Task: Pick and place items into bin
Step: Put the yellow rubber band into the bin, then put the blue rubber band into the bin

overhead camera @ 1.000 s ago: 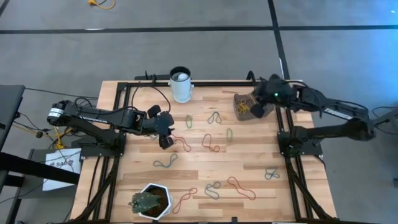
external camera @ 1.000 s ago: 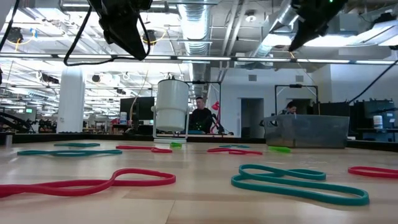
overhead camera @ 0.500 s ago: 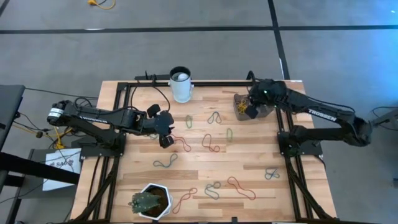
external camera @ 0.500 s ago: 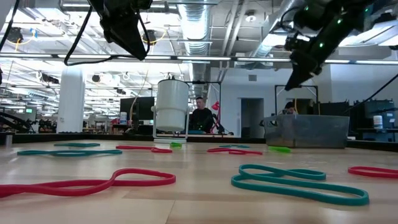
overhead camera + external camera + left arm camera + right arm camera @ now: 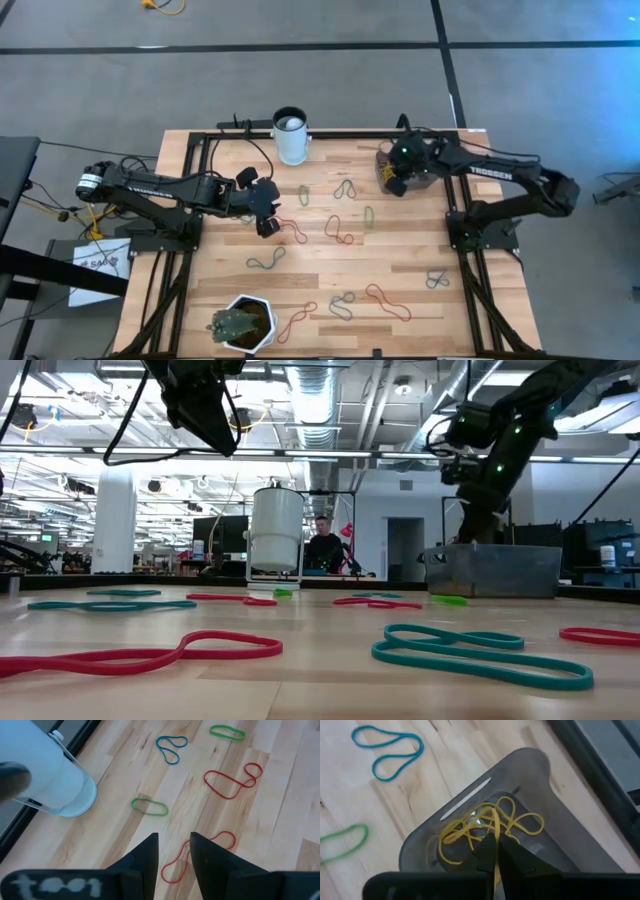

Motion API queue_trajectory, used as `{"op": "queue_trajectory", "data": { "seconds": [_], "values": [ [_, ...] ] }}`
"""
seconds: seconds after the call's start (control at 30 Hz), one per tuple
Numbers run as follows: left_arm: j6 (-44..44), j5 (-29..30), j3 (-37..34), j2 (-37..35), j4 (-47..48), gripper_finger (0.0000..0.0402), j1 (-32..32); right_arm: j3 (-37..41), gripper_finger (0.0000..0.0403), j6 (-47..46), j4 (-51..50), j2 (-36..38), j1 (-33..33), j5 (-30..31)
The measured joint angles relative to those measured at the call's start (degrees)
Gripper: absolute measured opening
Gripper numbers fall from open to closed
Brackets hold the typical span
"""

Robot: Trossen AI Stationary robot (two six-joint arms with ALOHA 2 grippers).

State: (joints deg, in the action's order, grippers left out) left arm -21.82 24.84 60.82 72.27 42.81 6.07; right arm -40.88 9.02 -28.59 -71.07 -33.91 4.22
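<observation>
My right claw (image 5: 496,851), pinched nearly closed on a yellow band (image 5: 487,827), hangs over the bin (image 5: 385,168) at the tabletop's (image 5: 400,270) two o'clock; my left claw (image 5: 173,851), slightly parted, holds nothing.

Band-strewn wooden table (image 5: 400,270), bin (image 5: 392,166)

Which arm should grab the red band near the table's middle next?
Left. Its end effector hangs open right over that red band. The right end effector is at the bin, shut on a yellow band not yet dropped.
</observation>
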Motion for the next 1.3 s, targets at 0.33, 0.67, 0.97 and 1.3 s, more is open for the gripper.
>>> {"op": "queue_trajectory", "data": {
  "seconds": [0.33,0.67,0.97,1.3],
  "values": [
    [-0.1,0.0,0.0,0.0,0.0,0.0103,0.0,0.0,0.0037,0.0,1.2,-3.4,0.0,0.2],
    [-0.4,0.0,0.0,0.0,-0.1,0.0103,0.0,-0.1,0.0093,0.1,1.6,-1.7,0.0,4.3],
    [-0.3,0.0,0.0,0.0,-0.1,0.0103,0.0,-8.0,0.0091,0.4,-7.9,4.5,1.0,6.3],
    [3.0,0.1,0.0,0.0,0.0,0.0103,0.5,-12.0,0.0081,-4.4,-12.5,20.0,9.3,-10.0]
  ]
}}
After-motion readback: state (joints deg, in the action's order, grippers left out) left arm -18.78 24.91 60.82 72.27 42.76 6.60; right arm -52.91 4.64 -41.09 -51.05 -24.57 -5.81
